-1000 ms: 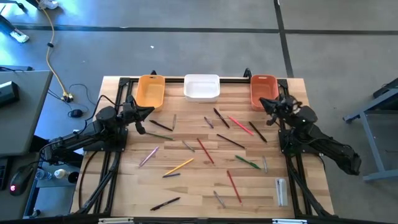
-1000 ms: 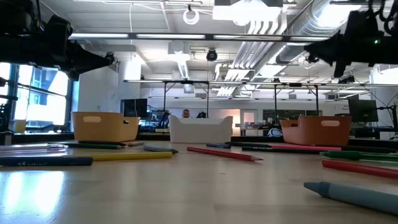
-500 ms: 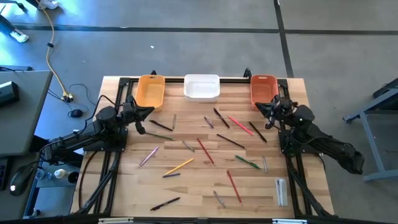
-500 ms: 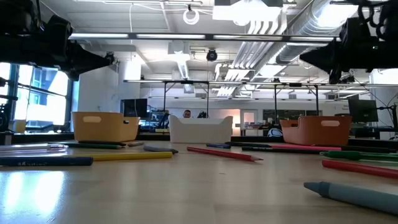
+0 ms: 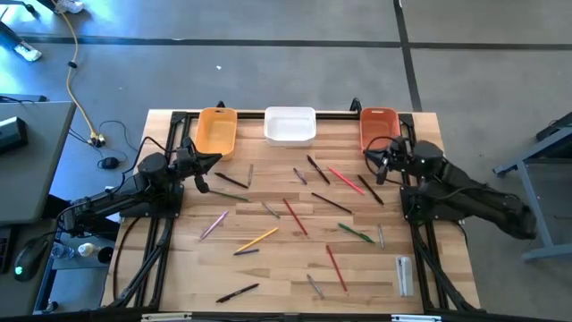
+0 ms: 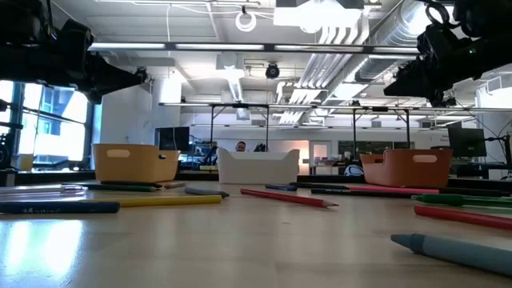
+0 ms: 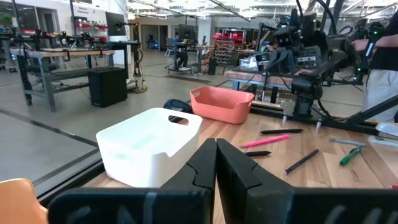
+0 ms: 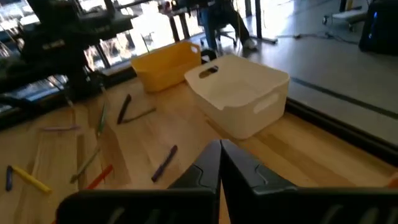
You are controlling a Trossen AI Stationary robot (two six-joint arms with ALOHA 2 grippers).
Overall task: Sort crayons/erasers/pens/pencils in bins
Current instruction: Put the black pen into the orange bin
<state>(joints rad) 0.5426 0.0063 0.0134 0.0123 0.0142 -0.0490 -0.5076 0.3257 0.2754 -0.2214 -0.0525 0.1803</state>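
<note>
The slim black pens [image 5: 331, 202] and the thin red, pink, green and yellow-orange pencils [image 5: 295, 216] lie scattered across the wooden slatted table [image 5: 268, 277], none of them in a bin. The three rounded plastic bins stand in a row along the far edge: yellow-orange [image 5: 215, 131], white [image 5: 290, 125] and red-orange [image 5: 377, 128]; no items are visible in any of them.

The right gripper [image 5: 374, 156] hangs above the table just in front of the red-orange bin, fingers pressed together, holding nothing. The left gripper [image 5: 214, 159] hangs near the yellow-orange bin, likewise closed and empty.

Risks, as a judgement:
- Descending on a pen with the fingers closed would push or roll it instead of gripping it.
- The yellow-orange pencil and a blue stick lie close together; a grasp there may lift two kinds at once and sort them into the wrong bin.
</note>
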